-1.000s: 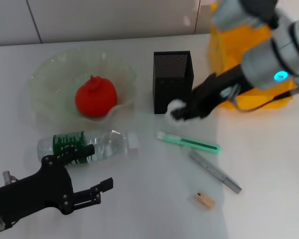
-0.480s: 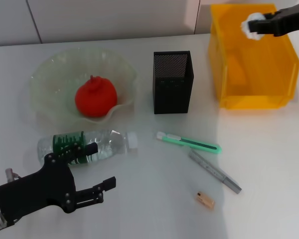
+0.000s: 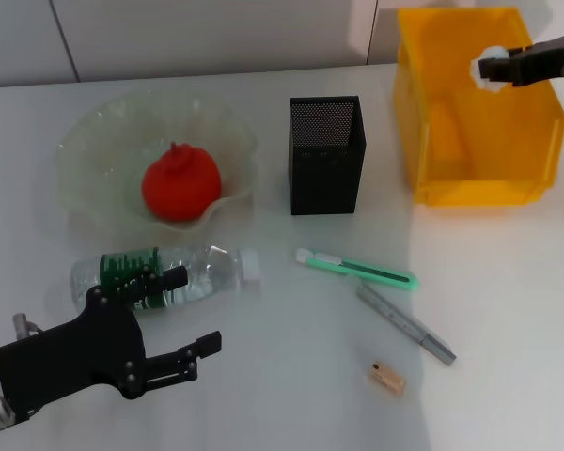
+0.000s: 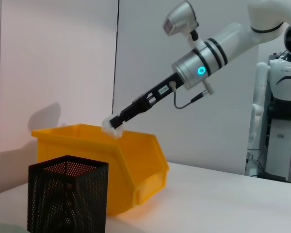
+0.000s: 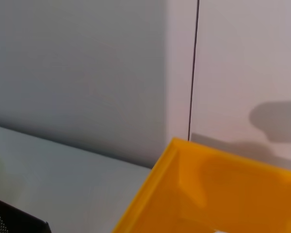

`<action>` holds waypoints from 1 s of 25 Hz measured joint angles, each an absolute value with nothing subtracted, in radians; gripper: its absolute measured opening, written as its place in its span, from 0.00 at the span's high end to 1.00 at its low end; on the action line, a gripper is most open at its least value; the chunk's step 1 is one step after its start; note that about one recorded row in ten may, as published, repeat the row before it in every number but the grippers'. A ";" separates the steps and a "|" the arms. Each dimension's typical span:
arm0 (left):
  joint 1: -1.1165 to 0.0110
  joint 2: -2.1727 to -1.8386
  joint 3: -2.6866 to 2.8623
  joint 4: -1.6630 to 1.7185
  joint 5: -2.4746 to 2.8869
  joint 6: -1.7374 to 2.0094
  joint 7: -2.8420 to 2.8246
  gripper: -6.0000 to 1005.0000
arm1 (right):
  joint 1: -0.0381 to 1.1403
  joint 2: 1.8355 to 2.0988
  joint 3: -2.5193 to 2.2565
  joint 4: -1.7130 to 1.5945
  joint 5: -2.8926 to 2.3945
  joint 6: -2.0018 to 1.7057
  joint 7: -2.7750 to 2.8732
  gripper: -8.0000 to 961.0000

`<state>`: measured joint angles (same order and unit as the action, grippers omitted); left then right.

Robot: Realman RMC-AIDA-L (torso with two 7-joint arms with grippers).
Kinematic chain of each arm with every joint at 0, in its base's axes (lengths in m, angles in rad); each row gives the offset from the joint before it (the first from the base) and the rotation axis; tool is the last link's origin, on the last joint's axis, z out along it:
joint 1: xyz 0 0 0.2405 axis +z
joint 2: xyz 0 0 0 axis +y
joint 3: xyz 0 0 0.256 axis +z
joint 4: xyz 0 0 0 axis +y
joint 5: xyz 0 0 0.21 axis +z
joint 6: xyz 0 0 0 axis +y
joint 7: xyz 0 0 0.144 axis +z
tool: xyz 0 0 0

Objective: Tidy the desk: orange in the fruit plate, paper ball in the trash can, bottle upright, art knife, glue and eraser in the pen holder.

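Note:
My right gripper [image 3: 496, 67] is shut on the white paper ball [image 3: 490, 64] and holds it over the yellow trash can [image 3: 479, 178]. The left wrist view shows the same paper ball [image 4: 110, 126] just above the trash can's [image 4: 136, 165] rim. The orange [image 3: 180, 184] sits in the pale green fruit plate [image 3: 89, 141]. In front of the plate the bottle [image 3: 164, 272] lies on its side. My left gripper [image 3: 194, 314] hovers open just in front of it. The black mesh pen holder [image 3: 326, 155] stands mid-table. The green art knife [image 3: 357, 269], grey glue stick [image 3: 406, 325] and tan eraser [image 3: 386, 378] lie on the table.
The white table ends at a pale wall behind the trash can and pen holder [image 4: 68, 199]. The right wrist view shows only the trash can's rim [image 5: 184, 160], a corner of the pen holder [image 5: 9, 221] and the wall. Another robot [image 4: 281, 121] stands far off.
My right gripper lifted the paper ball from beside the pen holder and carried it over the trash can. The left gripper has barely shifted.

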<state>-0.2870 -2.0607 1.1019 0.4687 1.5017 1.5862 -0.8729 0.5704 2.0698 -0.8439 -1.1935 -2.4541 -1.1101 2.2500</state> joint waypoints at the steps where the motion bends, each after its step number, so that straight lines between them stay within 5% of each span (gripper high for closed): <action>1: -0.287 -2.061 1.102 0.468 1.502 1.586 -0.873 0.14 | 0.583 2.064 -0.842 -1.160 -2.454 -1.102 2.247 0.57; 17: -0.312 -2.063 1.095 0.484 1.496 1.614 -0.870 0.14 | 0.574 2.060 -0.838 -1.162 -2.356 -1.173 2.203 0.28; 25: -0.321 -2.062 1.100 0.619 1.500 1.625 -0.996 0.14 | 0.333 2.077 -0.834 -1.332 -1.924 -1.373 1.927 0.21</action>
